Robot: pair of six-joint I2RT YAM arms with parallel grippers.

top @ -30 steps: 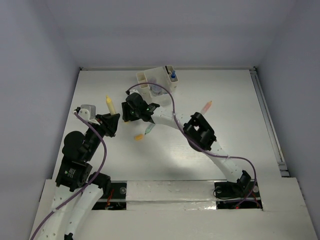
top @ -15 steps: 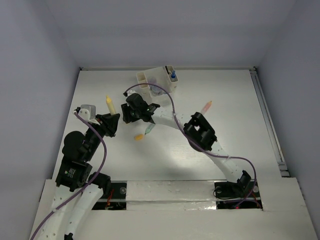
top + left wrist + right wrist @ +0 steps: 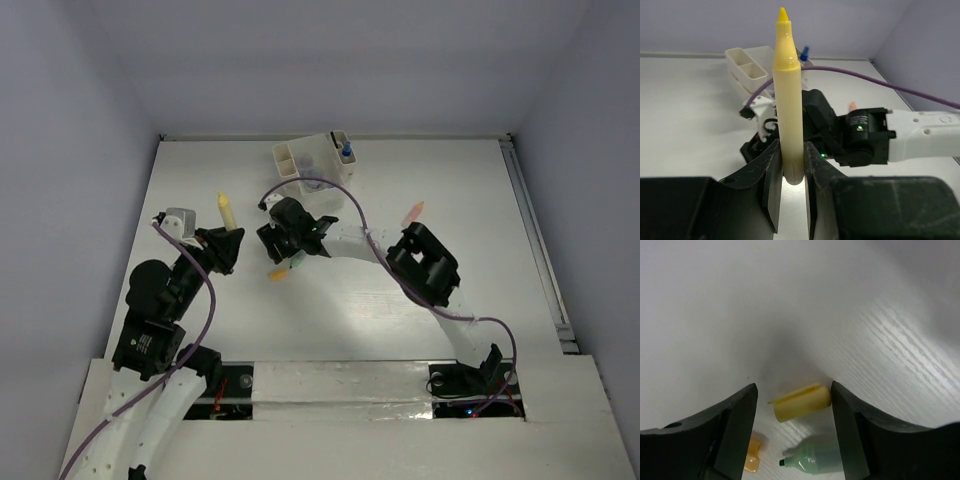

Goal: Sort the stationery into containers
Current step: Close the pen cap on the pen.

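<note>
1. While the left claw (image 3: 790,165) is clamped on a yellow marker (image 3: 788,100), tip up, the right claw (image 3: 793,388) hangs low over the desk (image 3: 450,180) with its fingers (image 3: 735,430) spread apart.
2. Between those fingers lies a yellow cap (image 3: 800,403), on its side.
3. Just beside it lie a green marker (image 3: 817,459) and an orange piece (image 3: 752,458).
4. At the far side stands the cream organizer (image 3: 291,156), a blue-capped bottle (image 3: 346,152) inside.

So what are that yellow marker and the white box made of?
The yellow marker looks like smooth, glossy plastic: light glints along its barrel. The organizer seems matte cream plastic, judging by its thin moulded walls.
</note>
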